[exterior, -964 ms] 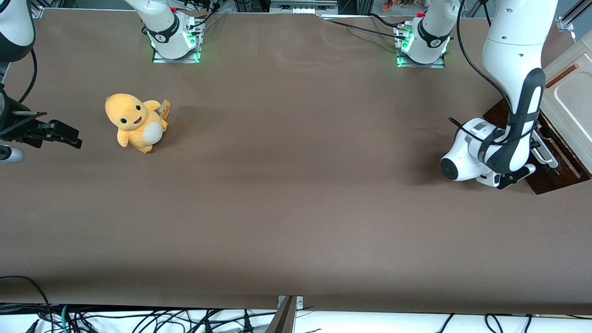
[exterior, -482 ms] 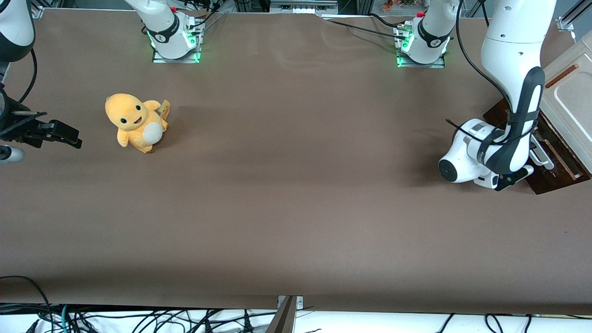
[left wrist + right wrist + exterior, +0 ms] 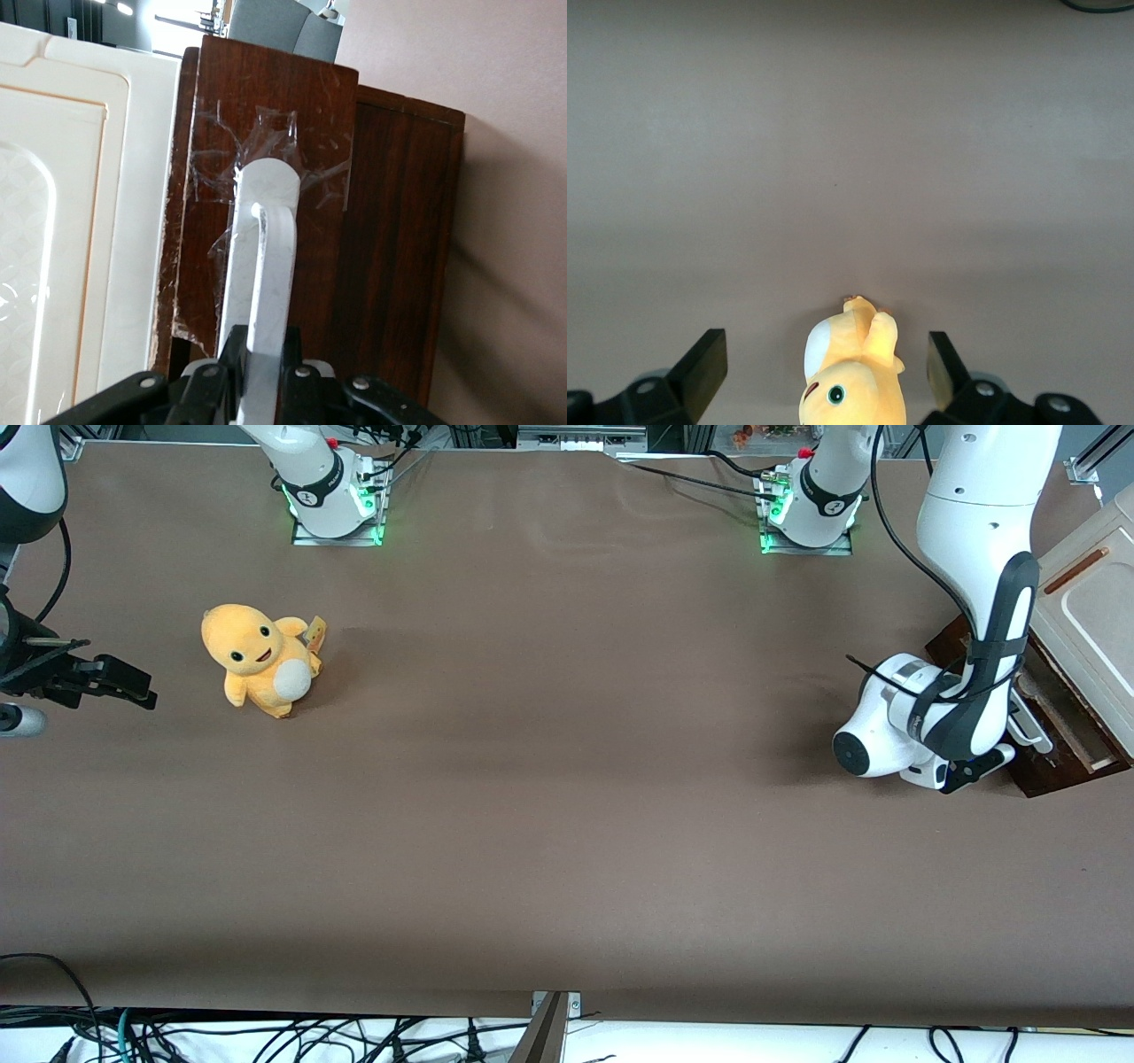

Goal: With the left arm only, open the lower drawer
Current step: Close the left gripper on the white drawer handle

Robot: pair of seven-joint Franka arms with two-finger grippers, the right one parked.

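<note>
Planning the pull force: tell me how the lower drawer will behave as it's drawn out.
With the gripper shut on its white bar handle, the lower drawer looks stiff wood and probably slides straight. It seems shallow and likely light. The small cabinet might shift if tugged hard.

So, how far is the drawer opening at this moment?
Done: the gripper of the left arm is shut on the white bar handle of the lower drawer. In hand: the pull; the drawer stands partly out of the dark brown cabinet, with a strip of its inside showing. Left: pulling it further out, then letting go.
</note>
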